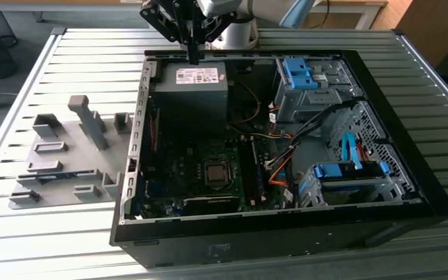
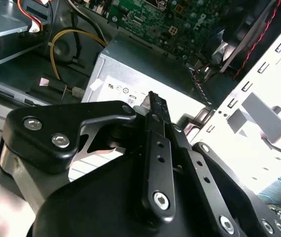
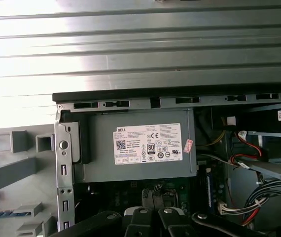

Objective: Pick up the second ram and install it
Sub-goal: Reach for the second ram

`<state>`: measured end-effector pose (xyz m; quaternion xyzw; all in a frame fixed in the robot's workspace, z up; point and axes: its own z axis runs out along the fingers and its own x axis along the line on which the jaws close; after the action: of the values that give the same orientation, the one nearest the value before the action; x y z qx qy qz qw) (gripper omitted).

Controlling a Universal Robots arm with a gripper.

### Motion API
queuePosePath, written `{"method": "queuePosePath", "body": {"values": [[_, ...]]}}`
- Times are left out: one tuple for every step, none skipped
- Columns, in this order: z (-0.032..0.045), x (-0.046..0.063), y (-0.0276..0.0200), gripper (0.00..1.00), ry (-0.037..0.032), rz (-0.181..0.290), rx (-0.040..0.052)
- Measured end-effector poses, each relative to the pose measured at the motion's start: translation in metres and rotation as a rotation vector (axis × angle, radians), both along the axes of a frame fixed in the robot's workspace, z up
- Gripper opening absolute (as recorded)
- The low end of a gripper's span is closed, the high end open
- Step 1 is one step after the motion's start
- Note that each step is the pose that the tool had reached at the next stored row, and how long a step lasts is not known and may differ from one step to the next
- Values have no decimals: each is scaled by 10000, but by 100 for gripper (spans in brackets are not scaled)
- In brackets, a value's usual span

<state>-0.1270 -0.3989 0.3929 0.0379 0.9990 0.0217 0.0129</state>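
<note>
Quick status: end effector (image 1: 193,53) hangs over the back edge of the open PC case (image 1: 434,192), right above the PSU (image 1: 191,93). Its slim black fingers look clenched tight into one narrow prong. In the second wrist view you get matte black linkage arms w/ shiny screw heads, narrowing to the tip (image 2: 155,104), and the first wrist view has it (image 3: 153,196) over the PSU (image 3: 140,148), a flat grey metal box w/ a white label.

The second ram (image 1: 59,174) sits in the fixture (image 1: 76,153) on the exterior view's left, outside the case and well apart from the end effector. It's a thin bluish strip lying low btw grey plastic blocks. It's in the first wrist view too (image 3: 5,213), edge-on beside the blocky grey uprights.

Fixture is matte grey plastic, with a flat base plus chunky rectangular posts. The surface (image 1: 76,58) is ribbed silver metal slats. Inside the case there's a dark green mobo (image 1: 200,175), glossy blue plastic drive caddies (image 1: 298,73) and orange/black cables (image 1: 282,160).
</note>
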Motion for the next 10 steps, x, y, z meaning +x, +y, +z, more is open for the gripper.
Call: {"method": "queuePosePath", "body": {"values": [[0, -3, 0, 11, 0, 0, 0], [0, -6, 0, 11, 1, 0, -1], [-1, -9, 0, 11, 1, 0, -1], [-1, -13, 0, 11, 1, 0, 0], [-2, -17, 0, 11, 0, 0, 0], [-2, -20, 0, 11, 1, 0, 0], [-2, -23, 0, 11, 0, 0, 0], [-2, -26, 0, 11, 1, 0, 0], [-3, -30, 0, 11, 0, 0, 0], [-3, -33, 0, 11, 1, 0, 0]]}}
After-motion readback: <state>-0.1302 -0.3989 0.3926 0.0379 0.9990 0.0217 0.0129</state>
